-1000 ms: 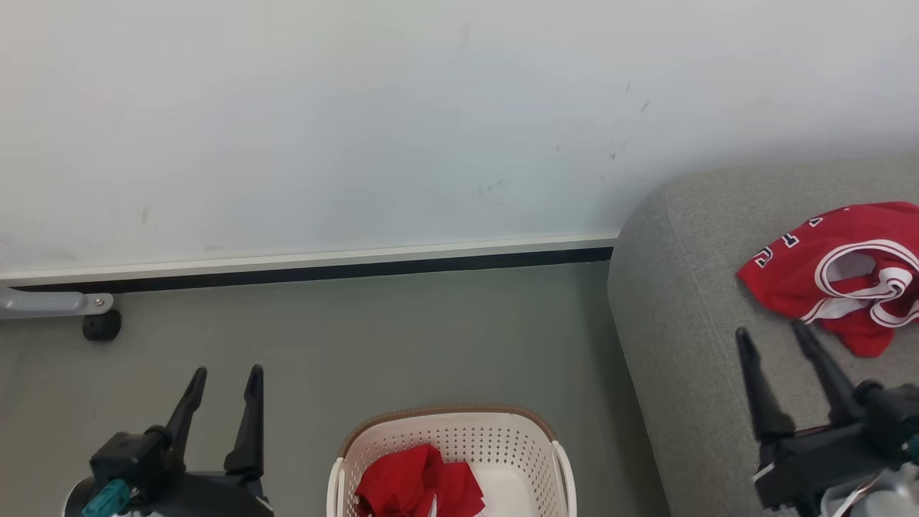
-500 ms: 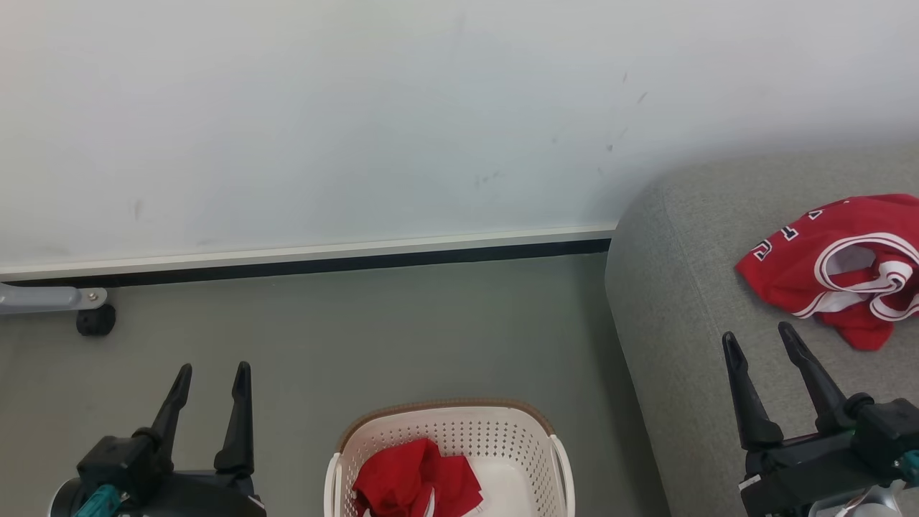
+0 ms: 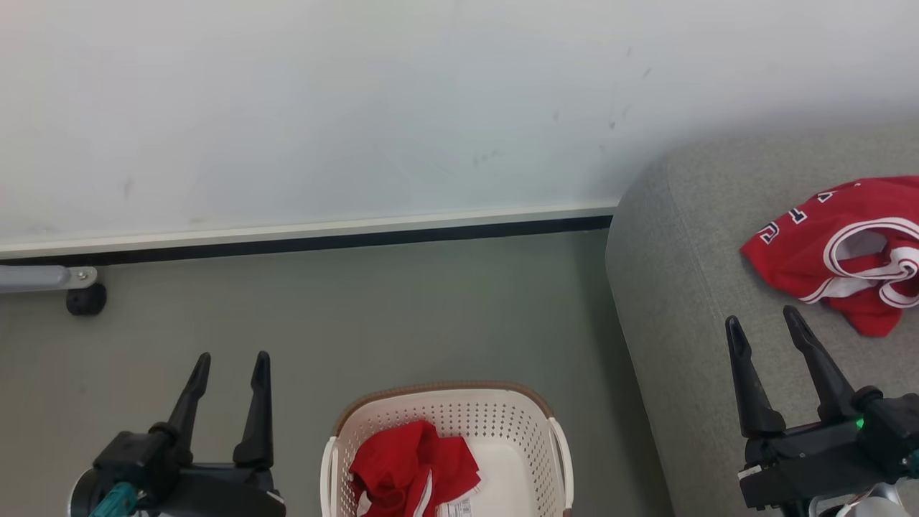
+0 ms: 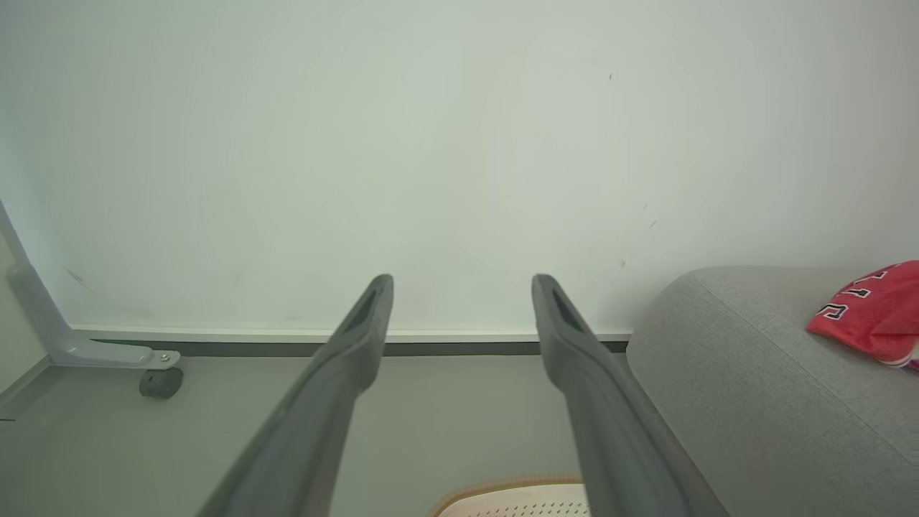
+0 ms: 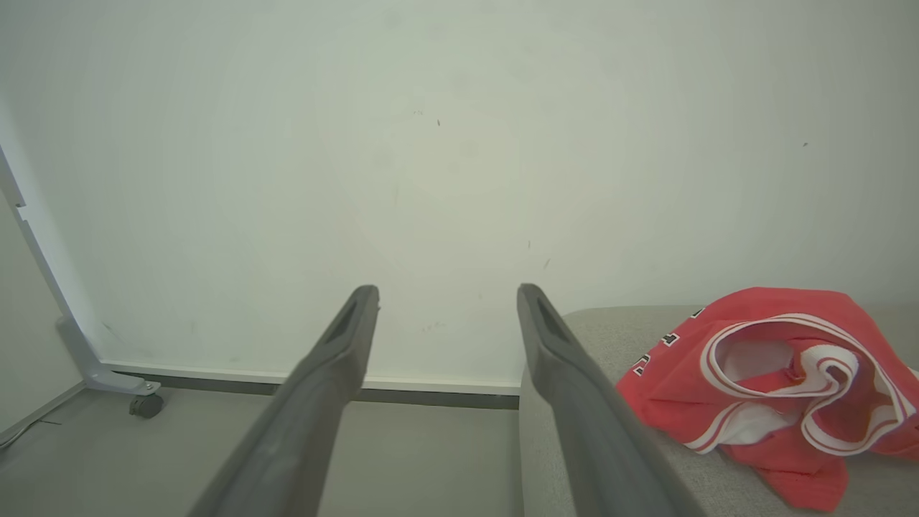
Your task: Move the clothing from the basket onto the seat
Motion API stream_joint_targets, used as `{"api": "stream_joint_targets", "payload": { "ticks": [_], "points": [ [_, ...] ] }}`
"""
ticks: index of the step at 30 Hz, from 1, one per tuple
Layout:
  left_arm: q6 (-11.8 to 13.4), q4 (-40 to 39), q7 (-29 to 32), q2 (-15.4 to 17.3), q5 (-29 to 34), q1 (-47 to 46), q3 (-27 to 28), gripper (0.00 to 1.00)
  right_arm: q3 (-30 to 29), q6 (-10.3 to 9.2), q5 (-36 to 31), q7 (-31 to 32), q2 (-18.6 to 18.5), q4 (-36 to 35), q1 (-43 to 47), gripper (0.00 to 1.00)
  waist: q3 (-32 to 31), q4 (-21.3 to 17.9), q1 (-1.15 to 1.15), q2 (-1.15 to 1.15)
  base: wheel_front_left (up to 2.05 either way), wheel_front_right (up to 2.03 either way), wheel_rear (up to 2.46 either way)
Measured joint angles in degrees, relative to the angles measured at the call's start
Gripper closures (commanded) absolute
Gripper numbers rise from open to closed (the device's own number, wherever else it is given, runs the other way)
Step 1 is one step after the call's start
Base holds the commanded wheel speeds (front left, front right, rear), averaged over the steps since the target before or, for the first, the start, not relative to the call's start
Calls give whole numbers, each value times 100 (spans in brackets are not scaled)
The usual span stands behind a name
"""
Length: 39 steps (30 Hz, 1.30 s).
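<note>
A red garment lies crumpled in the cream-white basket at the bottom centre of the head view; the basket's brown rim peeks in at the foot of the left wrist view. On the grey seat at the right lies a red jersey with dark lettering and white trim, also in the right wrist view and the left wrist view. My left gripper is open over the floor, left of the basket. My right gripper is open above the seat's front, just short of the jersey. Both hold nothing.
A white wall with a pale skirting board runs behind the grey floor. A grey metal leg with a black castor stands at the far left by the wall.
The head camera has tilted down a little, so the whole scene has slid upward and more of the basket shows. Both grippers stay open and about where they were.
</note>
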Motion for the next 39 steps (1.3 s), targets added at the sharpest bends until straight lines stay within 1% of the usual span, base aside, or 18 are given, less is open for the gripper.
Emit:
{"api": "stream_joint_targets", "payload": {
  "ticks": [5,9,17,21,22,24,28,37,39],
  "points": [
    [-80,-35,0,-48,15,-116,-124,0,-85,-2,-41,-24,5,-167,-27,0,198,-67,0,0,0,0,0],
    [-156,-35,0,-45,64,-317,-186,0,-135,-43,-45,-25,25,-267,-88,0,422,-136,0,0,0,0,0],
    [-310,131,9,31,115,-748,-271,0,-127,-43,-112,-40,225,-411,-334,0,974,-321,1,1,0,0,0],
    [-439,350,131,96,194,-1007,-344,0,-59,-43,-170,-41,368,-509,-476,0,1275,-428,1,1,0,0,0],
    [-439,350,131,96,194,-1007,-344,0,-59,-43,-170,-41,368,-509,-476,0,1275,-428,1,1,0,0,0],
    [-509,482,223,158,312,-1142,-448,0,-46,-43,-194,-41,426,-533,-558,0,1429,-484,1,1,0,0,0],
    [-635,770,411,170,372,-1395,-635,0,-47,-43,-244,-41,501,-560,-762,0,1738,-599,1,1,0,0,0],
    [-811,1428,754,259,512,-1886,-799,0,66,-16,-397,-41,795,-650,-1255,0,2441,-898,1,1,0,0,0],
    [-812,1584,825,257,598,-1986,-828,0,80,-8,-420,-41,855,-682,-1311,0,2595,-974,2,1,0,0,0]
  ]
}}
